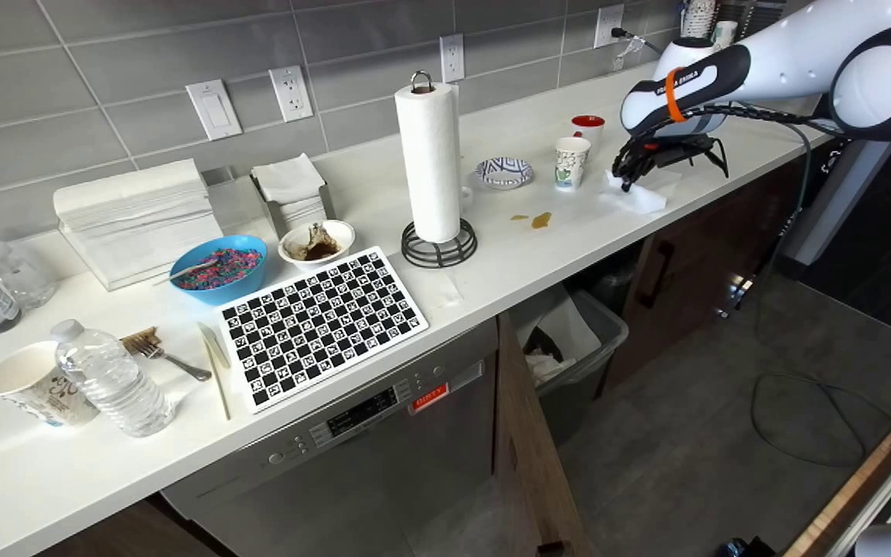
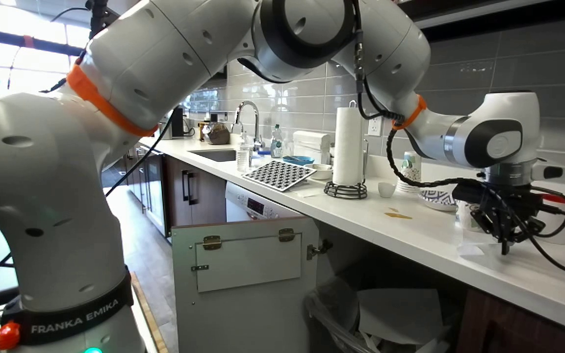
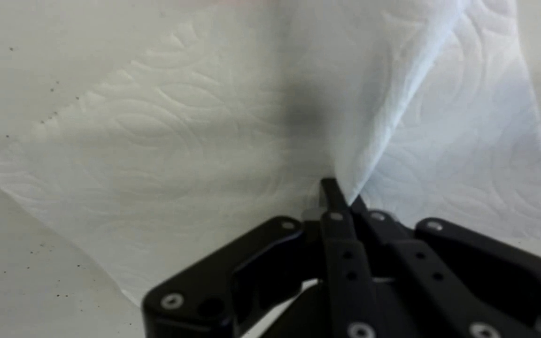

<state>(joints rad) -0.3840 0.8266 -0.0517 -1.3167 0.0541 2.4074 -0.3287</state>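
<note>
My gripper is shut on a pinched fold of a white paper towel. The rest of the towel lies spread on the white counter, with the fold rising between the fingertips. In an exterior view the gripper is low over the counter, at the towel. The gripper also shows in an exterior view, pointing down, with a bit of towel beside it. A patterned paper cup and a red-and-white mug stand close by. A blue-patterned bowl and brown spills are farther along.
A paper towel roll stands on a black wire holder. A checkered board, blue bowl, white bowl and water bottle are farther along. Below, a cabinet door stands open before a bin.
</note>
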